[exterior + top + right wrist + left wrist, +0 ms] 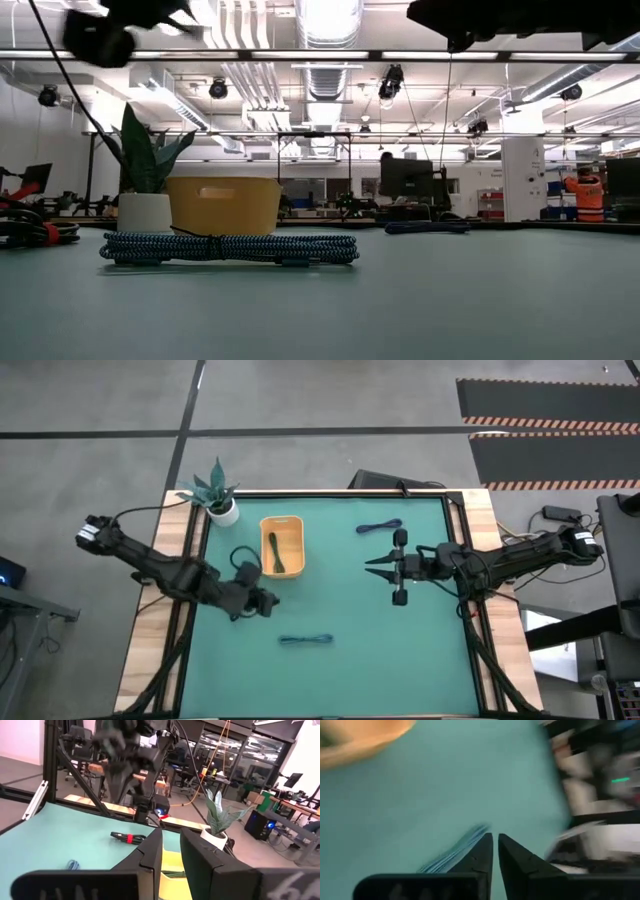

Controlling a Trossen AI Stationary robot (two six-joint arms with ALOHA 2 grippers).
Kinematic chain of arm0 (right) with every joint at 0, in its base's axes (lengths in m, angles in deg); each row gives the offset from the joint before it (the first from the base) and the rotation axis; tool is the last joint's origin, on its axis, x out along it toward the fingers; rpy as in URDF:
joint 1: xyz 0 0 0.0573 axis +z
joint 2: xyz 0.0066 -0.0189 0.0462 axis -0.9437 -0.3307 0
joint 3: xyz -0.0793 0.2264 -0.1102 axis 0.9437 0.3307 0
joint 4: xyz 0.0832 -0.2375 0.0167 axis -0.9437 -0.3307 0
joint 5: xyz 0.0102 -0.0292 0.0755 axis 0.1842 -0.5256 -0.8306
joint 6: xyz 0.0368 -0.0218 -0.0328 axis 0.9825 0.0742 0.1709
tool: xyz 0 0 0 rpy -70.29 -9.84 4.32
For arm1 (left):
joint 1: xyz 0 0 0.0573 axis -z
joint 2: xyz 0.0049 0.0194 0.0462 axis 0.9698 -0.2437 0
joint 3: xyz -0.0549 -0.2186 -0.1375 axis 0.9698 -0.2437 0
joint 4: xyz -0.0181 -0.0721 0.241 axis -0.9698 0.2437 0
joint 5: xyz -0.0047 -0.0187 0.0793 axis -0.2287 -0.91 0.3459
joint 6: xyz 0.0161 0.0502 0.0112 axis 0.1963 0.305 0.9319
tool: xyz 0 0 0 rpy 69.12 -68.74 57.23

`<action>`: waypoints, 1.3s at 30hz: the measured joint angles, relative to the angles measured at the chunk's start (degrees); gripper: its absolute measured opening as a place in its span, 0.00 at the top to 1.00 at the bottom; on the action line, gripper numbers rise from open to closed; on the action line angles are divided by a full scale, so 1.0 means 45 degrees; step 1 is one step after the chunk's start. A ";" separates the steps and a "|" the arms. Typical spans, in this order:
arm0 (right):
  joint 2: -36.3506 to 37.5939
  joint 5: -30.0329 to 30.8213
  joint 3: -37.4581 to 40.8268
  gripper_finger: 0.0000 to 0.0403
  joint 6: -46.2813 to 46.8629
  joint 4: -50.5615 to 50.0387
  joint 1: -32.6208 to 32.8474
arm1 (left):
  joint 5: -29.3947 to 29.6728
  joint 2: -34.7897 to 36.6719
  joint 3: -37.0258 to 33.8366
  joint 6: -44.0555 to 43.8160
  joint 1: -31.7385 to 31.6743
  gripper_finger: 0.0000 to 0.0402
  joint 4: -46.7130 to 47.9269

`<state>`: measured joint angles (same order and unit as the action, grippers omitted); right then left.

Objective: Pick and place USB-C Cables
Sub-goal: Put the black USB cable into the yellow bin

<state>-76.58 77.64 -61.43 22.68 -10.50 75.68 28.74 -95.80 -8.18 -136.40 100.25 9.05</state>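
High view shows the green table mat [340,660]. The yellow plastic tray [283,526] holds a dark green cable [273,553], partly hidden by its walls. The left gripper [268,600], fingers shut and empty, hovers above the teal-blue braided cable [306,639]. The right gripper [372,566], jaws narrow, holds nothing near the blue-purple cable [379,527]. A potted plant [218,495] is beside the tray. The black-and-red cable [128,838] shows in the right wrist view.

- The high camera looked straight down on my whole green table [400,650] from well above.
- The low camera sat at tabletop height, close behind the teal-blue cable [228,248], facing the room.
- My left wrist camera looked down past my left gripper [495,845] at that same cable [452,855].
- My right wrist camera faced across to the plant [218,820], which both fixed views shared.
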 joint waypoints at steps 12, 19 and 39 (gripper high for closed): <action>0.0101 -0.0024 0.0005 0.85 0.0119 -0.0217 0.0000 | -0.2775 -0.1460 0.0160 -0.5477 0.1268 1.00 0.5790; 0.0096 -0.0019 0.0010 0.85 0.0118 -0.0296 0.0000 | -0.4126 -0.2189 0.0307 -0.6102 0.1268 1.00 0.7001; 0.0092 0.0009 0.0010 0.85 -0.0005 -0.0338 -0.0005 | -0.3057 -0.2140 -0.1376 -0.6117 0.0606 0.77 0.7502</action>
<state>-76.17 77.68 -61.39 22.66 -12.02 75.66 14.98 -105.42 -14.37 -163.93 102.98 42.81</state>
